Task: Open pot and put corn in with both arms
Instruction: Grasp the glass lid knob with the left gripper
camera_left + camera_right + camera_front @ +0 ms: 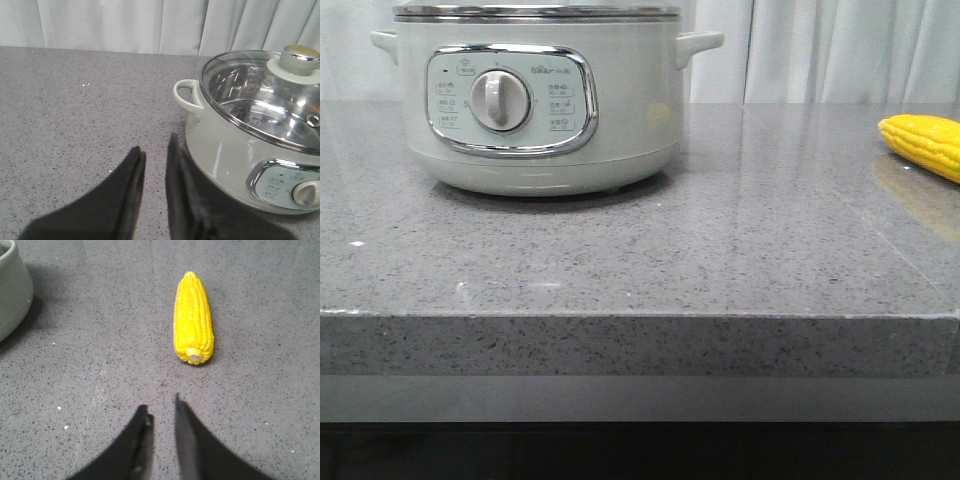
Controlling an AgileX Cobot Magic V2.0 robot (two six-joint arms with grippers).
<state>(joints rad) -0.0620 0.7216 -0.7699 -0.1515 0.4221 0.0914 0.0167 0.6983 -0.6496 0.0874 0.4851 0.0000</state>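
Observation:
The pot (620, 120) stands at the back left of the grey table, dial facing front. In the left wrist view the pot (225, 145) has a glass lid (250, 85) on it with a round knob (299, 57). The corn (925, 143) lies on the table at the far right edge. My left gripper (156, 145) hovers high over the table, well short of the pot's left handle (186, 97), its jaws nearly together and empty. My right gripper (161, 402) is a short way in front of the corn's blunt end (193, 317), also nearly together and empty. Neither gripper shows in the front view.
White curtains (840, 50) hang behind the table. The stone table (720, 250) has a square front edge close to the camera. A part of the pot's wall (10, 290) shows at the side of the right wrist view.

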